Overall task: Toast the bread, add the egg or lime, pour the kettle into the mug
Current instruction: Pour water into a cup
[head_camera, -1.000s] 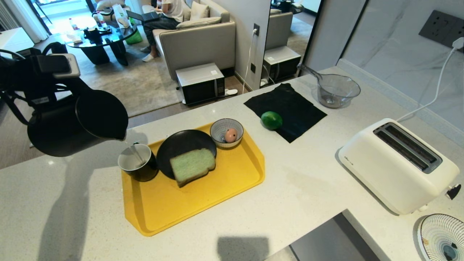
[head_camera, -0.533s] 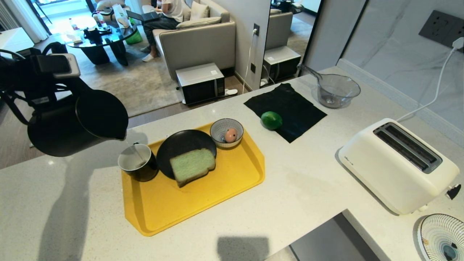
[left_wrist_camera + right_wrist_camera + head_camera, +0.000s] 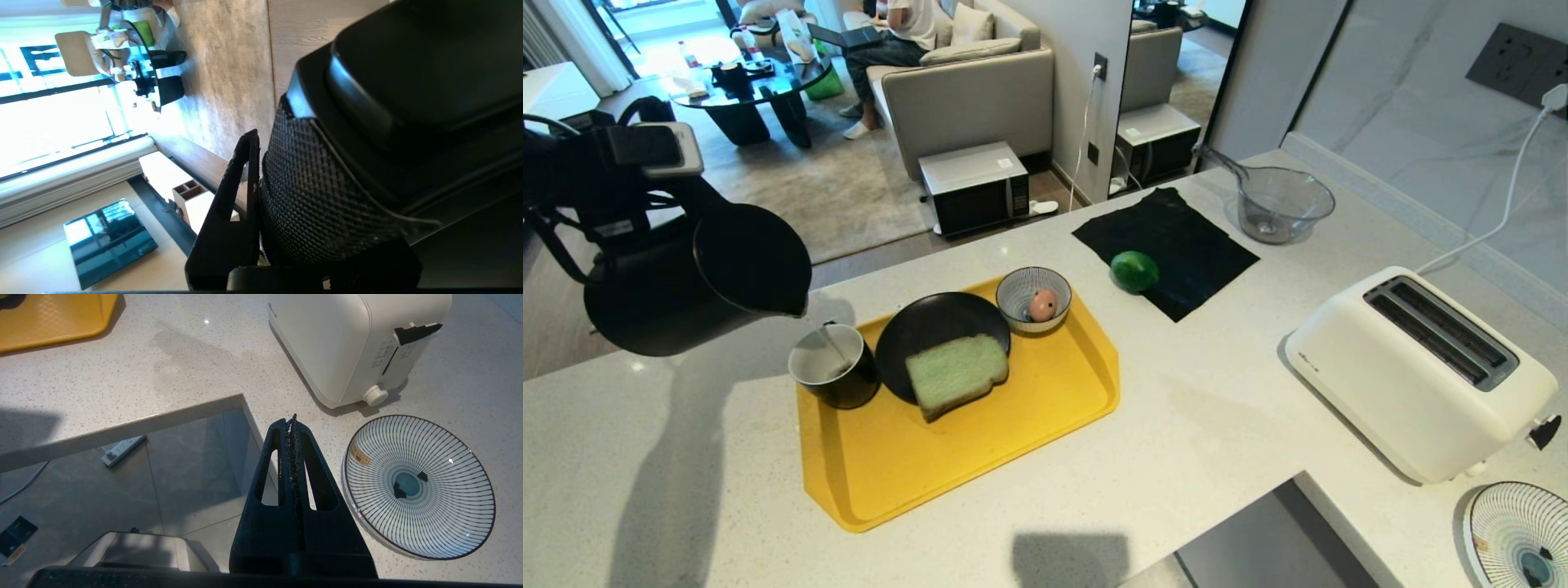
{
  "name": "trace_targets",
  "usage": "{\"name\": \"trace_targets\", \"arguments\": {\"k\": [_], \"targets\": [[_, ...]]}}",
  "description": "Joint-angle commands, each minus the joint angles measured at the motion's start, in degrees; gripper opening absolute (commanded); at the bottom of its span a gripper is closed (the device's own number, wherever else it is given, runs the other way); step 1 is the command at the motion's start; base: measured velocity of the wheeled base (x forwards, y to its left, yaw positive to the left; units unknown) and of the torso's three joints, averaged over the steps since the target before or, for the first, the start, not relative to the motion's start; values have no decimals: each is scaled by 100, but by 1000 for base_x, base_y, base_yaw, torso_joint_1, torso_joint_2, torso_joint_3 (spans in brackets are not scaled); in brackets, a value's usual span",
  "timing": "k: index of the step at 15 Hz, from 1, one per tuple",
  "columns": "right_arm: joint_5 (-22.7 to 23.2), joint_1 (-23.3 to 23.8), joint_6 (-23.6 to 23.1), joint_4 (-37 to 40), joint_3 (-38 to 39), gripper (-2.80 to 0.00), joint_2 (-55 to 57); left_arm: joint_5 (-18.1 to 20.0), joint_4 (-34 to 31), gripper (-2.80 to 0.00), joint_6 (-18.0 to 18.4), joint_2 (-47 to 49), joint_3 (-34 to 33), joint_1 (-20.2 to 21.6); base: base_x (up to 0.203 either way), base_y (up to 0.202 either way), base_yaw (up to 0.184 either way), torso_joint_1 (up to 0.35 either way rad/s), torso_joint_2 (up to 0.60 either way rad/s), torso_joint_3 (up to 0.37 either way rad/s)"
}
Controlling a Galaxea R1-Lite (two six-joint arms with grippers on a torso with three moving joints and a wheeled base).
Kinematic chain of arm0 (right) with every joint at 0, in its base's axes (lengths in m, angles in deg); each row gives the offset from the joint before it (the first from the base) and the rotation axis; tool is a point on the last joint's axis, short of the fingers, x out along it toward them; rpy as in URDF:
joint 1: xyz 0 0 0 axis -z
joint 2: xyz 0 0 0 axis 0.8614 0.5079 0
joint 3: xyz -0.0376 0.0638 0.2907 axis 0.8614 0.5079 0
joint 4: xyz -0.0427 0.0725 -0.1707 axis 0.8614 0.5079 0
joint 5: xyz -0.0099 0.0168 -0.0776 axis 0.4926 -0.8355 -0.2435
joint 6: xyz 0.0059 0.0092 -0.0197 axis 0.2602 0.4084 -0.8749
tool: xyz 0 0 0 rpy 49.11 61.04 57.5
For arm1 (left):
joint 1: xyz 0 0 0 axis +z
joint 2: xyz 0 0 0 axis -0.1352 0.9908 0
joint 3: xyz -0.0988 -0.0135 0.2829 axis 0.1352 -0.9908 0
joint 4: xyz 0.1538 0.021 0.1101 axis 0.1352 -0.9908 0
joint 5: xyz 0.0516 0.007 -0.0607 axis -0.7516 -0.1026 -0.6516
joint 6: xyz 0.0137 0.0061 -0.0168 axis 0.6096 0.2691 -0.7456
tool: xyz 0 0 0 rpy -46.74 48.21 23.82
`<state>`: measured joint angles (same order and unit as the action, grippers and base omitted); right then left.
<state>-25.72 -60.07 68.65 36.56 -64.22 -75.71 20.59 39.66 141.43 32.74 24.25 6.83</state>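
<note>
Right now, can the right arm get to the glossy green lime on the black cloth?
Probably yes. The glossy green lime lies uncovered on the black cloth with open counter around it. The right end effector is shut and empty, parked near the white toaster, which it would have to pass.
</note>
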Motion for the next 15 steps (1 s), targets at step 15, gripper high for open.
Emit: {"name": "trace_targets", "arguments": {"k": [15], "targets": [[-2,-2,-4,1,6,-280,0,66,-67,-280,-562,-190,-10,306,0,0,0,0,0,0]]}}
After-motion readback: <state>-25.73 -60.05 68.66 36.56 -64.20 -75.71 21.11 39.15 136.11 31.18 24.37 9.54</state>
